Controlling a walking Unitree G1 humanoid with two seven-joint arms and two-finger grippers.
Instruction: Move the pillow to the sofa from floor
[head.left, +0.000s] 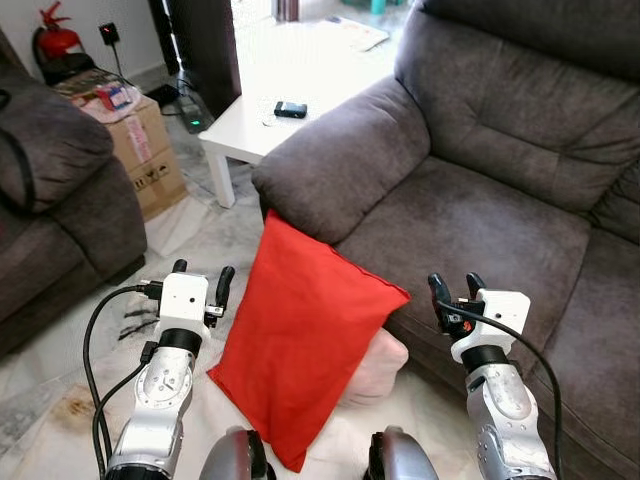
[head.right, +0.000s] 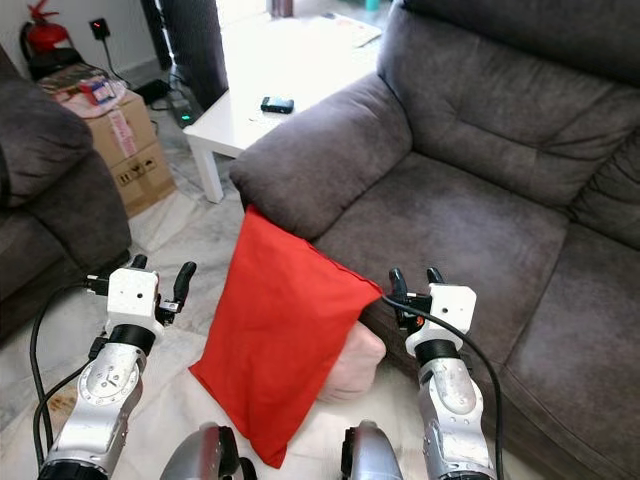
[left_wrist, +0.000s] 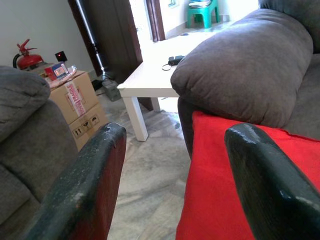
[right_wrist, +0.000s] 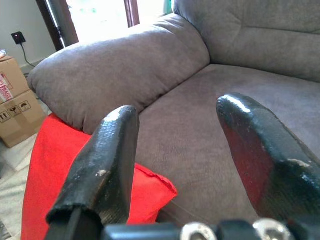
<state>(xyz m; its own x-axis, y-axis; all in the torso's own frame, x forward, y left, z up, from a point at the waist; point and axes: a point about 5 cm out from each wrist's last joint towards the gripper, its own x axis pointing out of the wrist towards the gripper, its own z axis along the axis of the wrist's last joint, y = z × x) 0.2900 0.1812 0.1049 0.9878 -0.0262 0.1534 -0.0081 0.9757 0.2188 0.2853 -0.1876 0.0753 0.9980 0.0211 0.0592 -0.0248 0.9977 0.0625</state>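
A red pillow (head.left: 300, 335) stands on the floor, leaning against the front of the grey sofa (head.left: 480, 215) below its armrest (head.left: 345, 160). A pale pink cushion (head.left: 380, 365) lies behind its lower corner. My left gripper (head.left: 203, 280) is open, raised just left of the pillow, apart from it. Its wrist view has the pillow (left_wrist: 235, 190) between the fingers (left_wrist: 87, 185). Over the sofa's front edge, right of the pillow, my right gripper (head.left: 455, 290) stands open. The pillow (right_wrist: 60, 170) lies to the left of its fingers (right_wrist: 107, 165).
A white low table (head.left: 285, 75) with a small dark device (head.left: 291, 109) stands behind the armrest. Cardboard boxes (head.left: 140, 140) and a red fire extinguisher (head.left: 55, 40) are at the back left. Another grey sofa (head.left: 55, 210) is on the left. Marble floor (head.left: 200, 235) lies between.
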